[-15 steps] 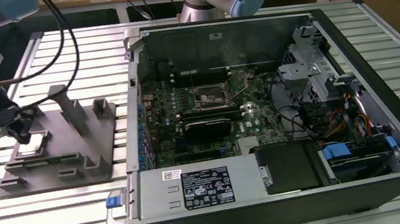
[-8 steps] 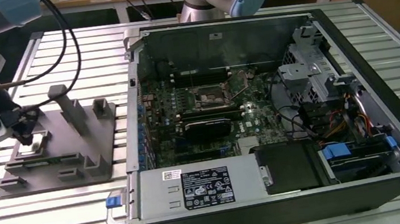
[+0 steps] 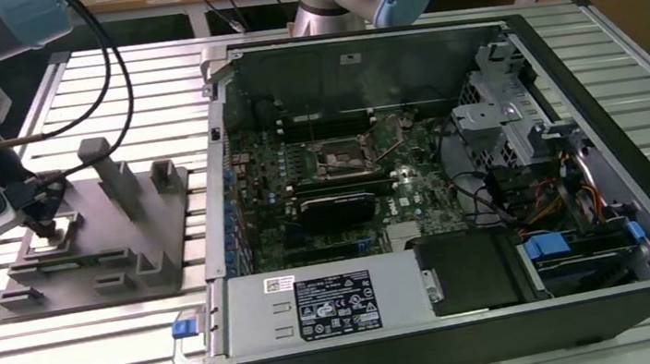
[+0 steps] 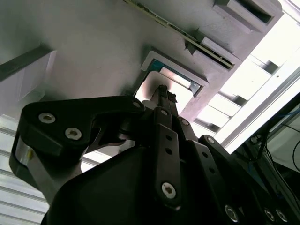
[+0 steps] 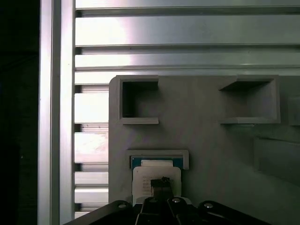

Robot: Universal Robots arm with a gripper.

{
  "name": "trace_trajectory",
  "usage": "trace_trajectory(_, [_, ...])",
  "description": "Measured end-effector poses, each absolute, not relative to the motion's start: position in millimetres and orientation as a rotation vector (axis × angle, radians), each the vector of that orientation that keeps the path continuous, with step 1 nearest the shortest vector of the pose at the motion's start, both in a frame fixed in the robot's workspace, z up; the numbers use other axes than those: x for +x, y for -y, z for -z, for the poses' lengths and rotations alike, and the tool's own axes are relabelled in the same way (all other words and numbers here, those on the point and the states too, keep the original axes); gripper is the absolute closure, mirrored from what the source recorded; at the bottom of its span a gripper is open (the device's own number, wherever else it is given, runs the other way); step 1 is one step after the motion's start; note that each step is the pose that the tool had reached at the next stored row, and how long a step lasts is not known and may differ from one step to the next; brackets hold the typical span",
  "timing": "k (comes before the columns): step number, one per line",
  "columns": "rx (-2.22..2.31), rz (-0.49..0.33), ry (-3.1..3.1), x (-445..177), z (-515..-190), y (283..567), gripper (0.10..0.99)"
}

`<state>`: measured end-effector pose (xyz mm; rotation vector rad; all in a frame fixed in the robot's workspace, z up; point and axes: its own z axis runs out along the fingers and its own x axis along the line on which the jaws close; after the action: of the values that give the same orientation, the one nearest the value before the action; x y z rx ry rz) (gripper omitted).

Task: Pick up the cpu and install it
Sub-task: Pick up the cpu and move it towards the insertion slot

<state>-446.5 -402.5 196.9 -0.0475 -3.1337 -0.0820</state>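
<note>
The gripper (image 5: 161,181), pinched closed, sits on the cpu (image 5: 143,180) in the fixture (image 5: 201,140), at nine o'clock from the case (image 3: 446,358). Best lift it straight and flat.

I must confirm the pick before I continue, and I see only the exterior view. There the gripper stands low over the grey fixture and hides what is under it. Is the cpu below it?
Observer: Yes. In the first wrist view the cpu lies flat in a framed recess of the grey fixture, with the gripper directly over its pale top.
Operator: Is it lifted out yet?
Observer: No. In the second wrist view it sits inside the recess frame; whether the gripper touches it, I cannot tell.
Operator: Is it straight there?
Observer: In the first wrist view its edges run parallel to the frame, and a blue-green strip shows along one side.
</note>
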Motion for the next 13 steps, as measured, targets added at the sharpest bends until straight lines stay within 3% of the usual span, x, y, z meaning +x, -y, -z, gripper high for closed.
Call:
trace_trajectory(4, [-0.047, 0.082, 3.134, -446.5, -196.8, 402.5, 0.922])
trace_trajectory(6, [-0.047, 0.082, 3.134, -446.5, -196.7, 402.5, 0.796])
trace_trajectory(7, [-0.047, 0.082, 3.134, -446.5, -196.7, 402.5, 0.796])
trace_trajectory(12, [-0.047, 0.082, 3.134, -446.5, -196.6, 402.5, 0.561])
trace_trajectory(13, [-0.047, 0.082, 3.134, -446.5, -196.5, 402.5, 0.561])
